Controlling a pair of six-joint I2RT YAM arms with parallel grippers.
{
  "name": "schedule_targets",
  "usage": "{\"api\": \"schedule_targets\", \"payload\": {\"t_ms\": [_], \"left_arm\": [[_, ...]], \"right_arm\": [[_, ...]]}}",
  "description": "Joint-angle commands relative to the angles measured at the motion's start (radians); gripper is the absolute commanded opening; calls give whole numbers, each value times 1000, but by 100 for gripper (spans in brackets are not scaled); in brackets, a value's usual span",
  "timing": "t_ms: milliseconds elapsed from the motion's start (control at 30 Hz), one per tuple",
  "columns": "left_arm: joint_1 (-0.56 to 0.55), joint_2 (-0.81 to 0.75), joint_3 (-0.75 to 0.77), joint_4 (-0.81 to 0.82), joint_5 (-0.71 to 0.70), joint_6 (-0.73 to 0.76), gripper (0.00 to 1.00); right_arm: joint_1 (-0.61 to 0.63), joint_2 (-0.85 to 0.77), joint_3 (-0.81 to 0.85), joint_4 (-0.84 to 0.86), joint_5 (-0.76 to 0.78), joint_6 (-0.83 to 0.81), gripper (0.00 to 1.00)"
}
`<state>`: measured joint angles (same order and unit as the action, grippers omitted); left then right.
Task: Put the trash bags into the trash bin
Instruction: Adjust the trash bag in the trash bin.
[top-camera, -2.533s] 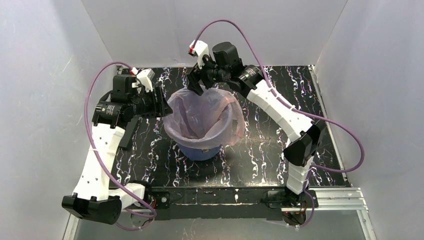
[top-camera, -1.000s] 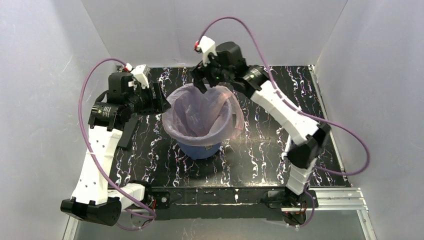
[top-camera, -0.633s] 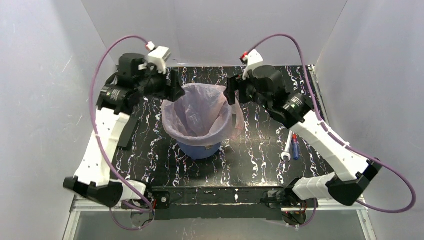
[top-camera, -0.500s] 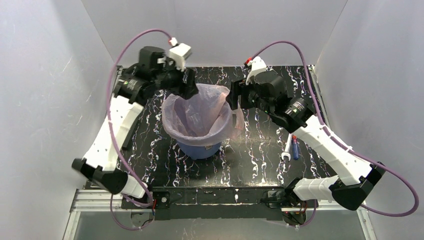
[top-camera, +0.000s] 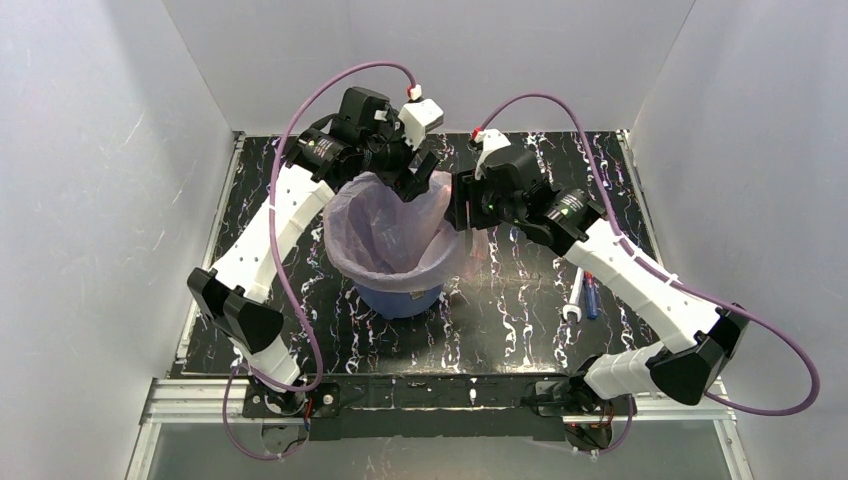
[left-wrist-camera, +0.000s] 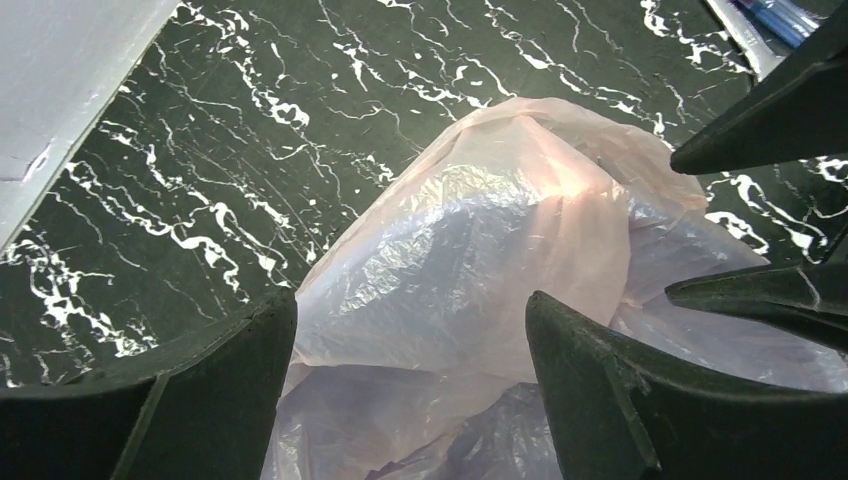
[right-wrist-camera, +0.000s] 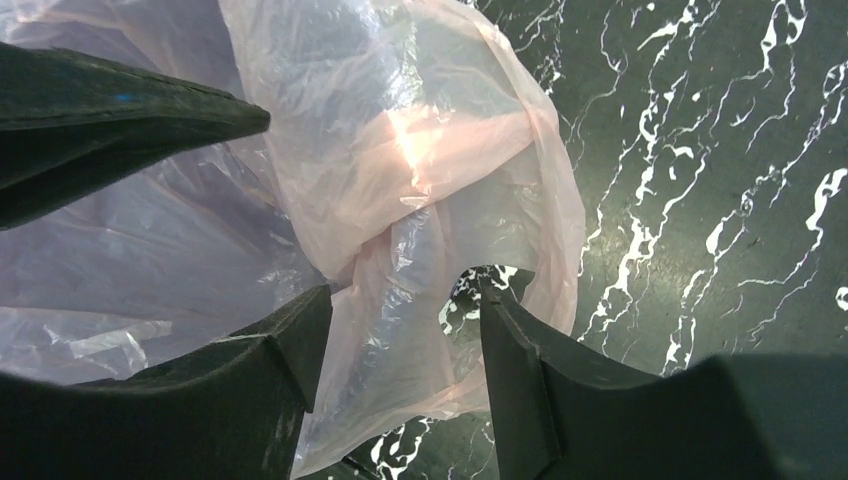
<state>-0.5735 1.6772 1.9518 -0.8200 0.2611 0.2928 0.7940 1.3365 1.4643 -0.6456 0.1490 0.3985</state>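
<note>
Plain white walls (top-camera: 90, 150) box in a black worktop (top-camera: 520, 300) veined with white. From the left side, the left pincer (top-camera: 420, 182) hangs over the far rim of the bucket (top-camera: 400, 300). In its own wrist view the jaws stand well apart, with nothing between them but the bag's crumpled top edge lying below.

The blue bucket sits in the middle of the worktop. The thin pink bag (top-camera: 385, 225) is already inside it, its mouth spread over the rim and a loose flap spilling down the right outside wall.

Just to the right, the right pincer (top-camera: 458, 208) sits at the far-right part of the rim, close beside the left one. Its jaws are apart and straddle a twisted fold of the film (right-wrist-camera: 420, 150). Whether the pads touch it I cannot tell. Further right, well clear of the bucket, lie a wrench and a screwdriver (top-camera: 586, 295).

The bag looks almost weightless, limp and crinkly, and probably slippery. It will likely slide or tear before it resists, and it may spring off the rim when let go. The best hold seems to be a bunched fold at the rim or a handle loop, pinched through several layers, not a single stretched sheet. The bucket is light enough that a hard tug could tip it.
</note>
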Motion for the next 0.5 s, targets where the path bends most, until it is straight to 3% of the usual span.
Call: {"api": "schedule_targets", "payload": {"t_ms": [0,233,467], "left_arm": [[-11,-12,-2,-11,-58,38,83],[-11,53,15,-26,-175,-7,79],[21,79,-3,-21,-287,-113,57]], "right_arm": [[4,0,35,1,11,21,61],[4,13,21,3,-7,26,52],[4,-6,3,12,-16,37,48]]}}
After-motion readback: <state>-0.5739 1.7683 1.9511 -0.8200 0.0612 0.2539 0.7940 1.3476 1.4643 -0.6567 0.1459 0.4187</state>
